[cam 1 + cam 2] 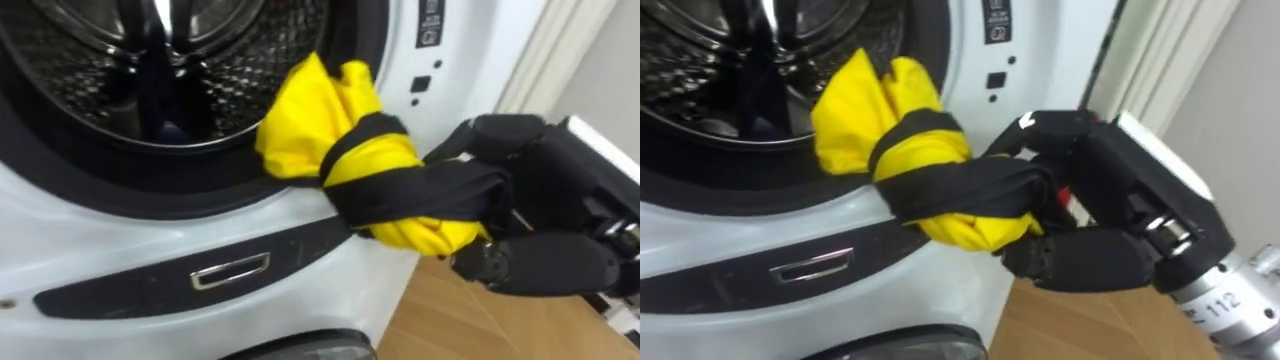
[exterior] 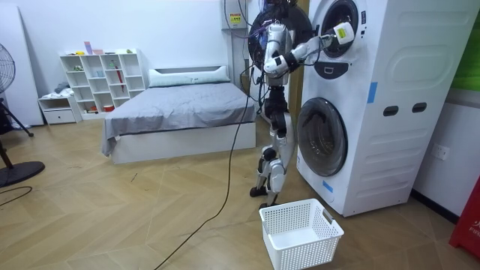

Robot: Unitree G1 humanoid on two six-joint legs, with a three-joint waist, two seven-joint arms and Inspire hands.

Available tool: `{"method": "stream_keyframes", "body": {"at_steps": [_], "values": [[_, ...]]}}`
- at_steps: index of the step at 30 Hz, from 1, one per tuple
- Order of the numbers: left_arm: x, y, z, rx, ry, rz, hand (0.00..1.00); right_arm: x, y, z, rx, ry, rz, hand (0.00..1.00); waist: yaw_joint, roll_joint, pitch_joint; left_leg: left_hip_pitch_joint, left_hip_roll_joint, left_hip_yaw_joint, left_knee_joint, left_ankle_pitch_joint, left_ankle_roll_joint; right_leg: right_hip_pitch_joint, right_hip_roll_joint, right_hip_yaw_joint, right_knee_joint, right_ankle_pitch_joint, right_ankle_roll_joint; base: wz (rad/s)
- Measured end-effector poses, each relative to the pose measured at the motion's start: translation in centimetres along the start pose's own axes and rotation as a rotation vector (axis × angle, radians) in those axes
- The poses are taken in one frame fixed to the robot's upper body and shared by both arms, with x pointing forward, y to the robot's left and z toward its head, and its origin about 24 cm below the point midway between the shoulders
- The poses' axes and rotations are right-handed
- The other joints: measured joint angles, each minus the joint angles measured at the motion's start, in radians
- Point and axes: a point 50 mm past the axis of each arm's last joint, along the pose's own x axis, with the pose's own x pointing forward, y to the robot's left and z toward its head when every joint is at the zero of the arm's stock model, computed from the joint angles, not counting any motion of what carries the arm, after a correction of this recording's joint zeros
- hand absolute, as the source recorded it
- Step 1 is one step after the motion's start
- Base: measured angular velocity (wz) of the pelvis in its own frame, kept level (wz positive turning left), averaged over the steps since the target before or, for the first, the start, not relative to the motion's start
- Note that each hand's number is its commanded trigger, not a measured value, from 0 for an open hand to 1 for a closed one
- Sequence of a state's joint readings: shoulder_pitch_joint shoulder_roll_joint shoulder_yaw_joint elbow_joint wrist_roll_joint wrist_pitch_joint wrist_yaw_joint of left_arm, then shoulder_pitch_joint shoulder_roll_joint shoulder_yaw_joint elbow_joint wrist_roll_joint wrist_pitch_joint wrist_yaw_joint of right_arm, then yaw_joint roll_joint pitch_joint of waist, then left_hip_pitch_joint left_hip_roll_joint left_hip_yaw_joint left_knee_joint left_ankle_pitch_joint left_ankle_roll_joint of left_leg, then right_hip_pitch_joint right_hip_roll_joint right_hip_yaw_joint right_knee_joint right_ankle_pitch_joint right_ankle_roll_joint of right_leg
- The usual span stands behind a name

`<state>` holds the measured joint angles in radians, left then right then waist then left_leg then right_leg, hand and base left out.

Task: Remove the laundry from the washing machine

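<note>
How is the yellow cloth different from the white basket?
The yellow cloth, with a black band round it, is held up at the washer's open drum by the right hand; the white basket stands on the floor. The cloth is bunched; the basket is an open grid.

The bunched fabric garment [image 1: 300, 130] is bright yellow with black bands, the boxy washing machine [image 1: 90, 240] white, the right hand [image 1: 1110, 220] black.

Yellow-and-black garment [image 1: 920, 160] in right hand [image 1: 1110, 205]
</note>
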<state>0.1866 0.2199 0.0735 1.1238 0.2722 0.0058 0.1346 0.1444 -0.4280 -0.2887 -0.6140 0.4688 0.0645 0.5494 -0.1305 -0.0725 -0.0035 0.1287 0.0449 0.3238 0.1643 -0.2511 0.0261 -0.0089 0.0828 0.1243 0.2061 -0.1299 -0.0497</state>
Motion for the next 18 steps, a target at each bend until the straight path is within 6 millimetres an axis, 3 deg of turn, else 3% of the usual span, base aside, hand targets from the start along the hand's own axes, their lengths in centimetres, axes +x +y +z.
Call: {"method": "stream_keyframes", "body": {"at_steps": [6, 13, 18], "values": [[0.0, -0.1, -0.3, 0.008, 0.010, -0.021, 0.00, -0.6, 0.2, -0.3, 0.005, 0.026, 0.028, 1.00, -0.013, 0.006, 0.0025, 0.015, 0.019, 0.097, -0.001, -0.016, -0.012, -0.025, 0.033, 0.081, 0.018, 0.014, -0.004, -0.47], [0.1, -0.3, -0.2, 0.026, 0.020, -0.043, 0.00, -0.9, 0.0, -0.3, -0.006, 0.040, 0.032, 1.00, -0.086, 0.002, -0.0006, 0.022, 0.035, 0.200, 0.004, -0.028, -0.028, -0.056, 0.071, 0.175, 0.036, 0.027, -0.008, -0.43], [0.2, -0.2, -0.2, 0.030, 0.047, -0.047, 0.00, -1.4, -0.9, 0.2, -0.040, 0.037, -0.014, 1.00, -0.114, -0.003, 0.0024, 0.021, 0.038, 0.257, 0.005, -0.033, -0.035, -0.081, 0.093, 0.230, 0.049, 0.033, -0.006, -0.37]]}}
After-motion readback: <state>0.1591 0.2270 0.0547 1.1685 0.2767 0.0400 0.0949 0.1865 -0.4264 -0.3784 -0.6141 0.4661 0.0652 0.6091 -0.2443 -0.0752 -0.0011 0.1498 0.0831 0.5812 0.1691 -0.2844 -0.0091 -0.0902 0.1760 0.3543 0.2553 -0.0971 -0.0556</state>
